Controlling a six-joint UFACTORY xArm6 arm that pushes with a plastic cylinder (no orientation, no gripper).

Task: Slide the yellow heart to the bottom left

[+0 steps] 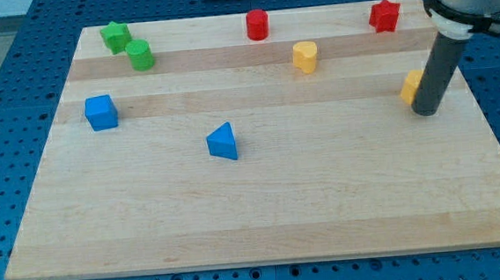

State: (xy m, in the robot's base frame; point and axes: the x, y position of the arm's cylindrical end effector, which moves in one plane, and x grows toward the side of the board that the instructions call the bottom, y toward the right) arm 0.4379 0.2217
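The wooden board (264, 210) is my landmark, and everything here sits on it. My rod (437, 69) comes down near the board's right edge, and my tip (425, 110) rests on the wood just beside a yellow block (411, 85) that the rod half hides; I cannot tell that block's shape or whether I touch it. I have no fingers to open or close, only this bare tip, and it holds nothing. The yellow heart (305, 56) stands in the board's upper half, right of centre, well apart from my tip. A blue cube (101, 112) sits near the board's left edge, a blue triangle (223, 141) near the board's middle, a green cylinder (141, 55) and green star (116, 35) at its top left, a red cylinder (258, 24) at its top centre, a red star (384, 14) at its top right. The risk, as I judge it: the heart's path to the board's bottom left runs close by the blue triangle, which I could knock along; an off-centre push could also spin the heart away.
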